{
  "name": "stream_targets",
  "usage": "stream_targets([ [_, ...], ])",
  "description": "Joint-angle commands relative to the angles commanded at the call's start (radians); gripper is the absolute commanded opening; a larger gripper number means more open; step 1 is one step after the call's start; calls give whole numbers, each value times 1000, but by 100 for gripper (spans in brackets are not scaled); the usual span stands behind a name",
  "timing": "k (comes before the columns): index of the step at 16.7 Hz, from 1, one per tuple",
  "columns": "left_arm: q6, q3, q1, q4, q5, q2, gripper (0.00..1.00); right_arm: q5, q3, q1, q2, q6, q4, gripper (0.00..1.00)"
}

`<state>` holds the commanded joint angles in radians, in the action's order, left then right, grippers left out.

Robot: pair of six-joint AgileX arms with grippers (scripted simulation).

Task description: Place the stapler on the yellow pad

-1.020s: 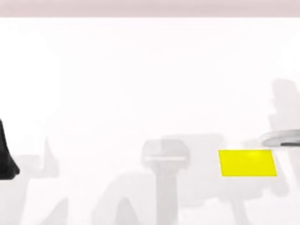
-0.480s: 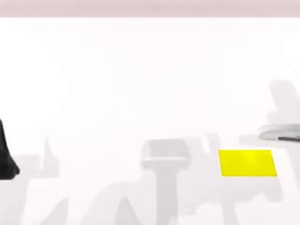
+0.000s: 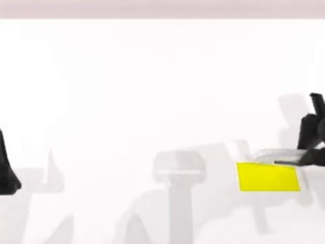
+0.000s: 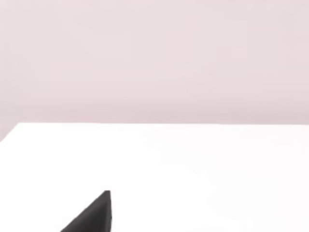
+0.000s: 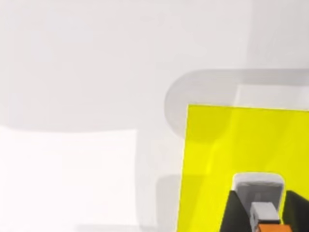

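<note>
The white-grey stapler (image 3: pixel 277 154) hangs over the far right edge of the yellow pad (image 3: pixel 268 177), near the table's right side. My right gripper (image 3: pixel 311 152) comes in from the right edge and is shut on the stapler's right end. In the right wrist view the stapler (image 5: pixel 258 189) sits between two dark fingers (image 5: pixel 232 215), with the yellow pad (image 5: pixel 217 159) beneath it. Whether it touches the pad I cannot tell. My left gripper (image 3: pixel 7 175) is parked at the table's left edge; one dark fingertip (image 4: pixel 94 215) shows well off to the side.
The white table (image 3: pixel 152 101) carries only the arms' grey shadows, and its far edge runs along the top of the top view.
My right gripper has come into the top view from the right, carrying the stapler left and toward the near side. The stapler now overlaps the pad's far edge. The left arm has not moved.
</note>
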<state>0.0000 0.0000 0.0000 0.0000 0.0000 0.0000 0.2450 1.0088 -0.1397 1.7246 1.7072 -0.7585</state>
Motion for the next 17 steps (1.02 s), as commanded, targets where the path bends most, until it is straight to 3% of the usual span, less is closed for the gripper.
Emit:
stream_targets([
  [3,0,0,0,0,0,0,100,-4,-58,-45,47,42,109,0],
  [8,0,0,0,0,0,0,100,-5,-70,-55,56,51,128,0],
  [17,0,0,0,0,0,0,100,-5,-70,-55,56,51,128,68],
])
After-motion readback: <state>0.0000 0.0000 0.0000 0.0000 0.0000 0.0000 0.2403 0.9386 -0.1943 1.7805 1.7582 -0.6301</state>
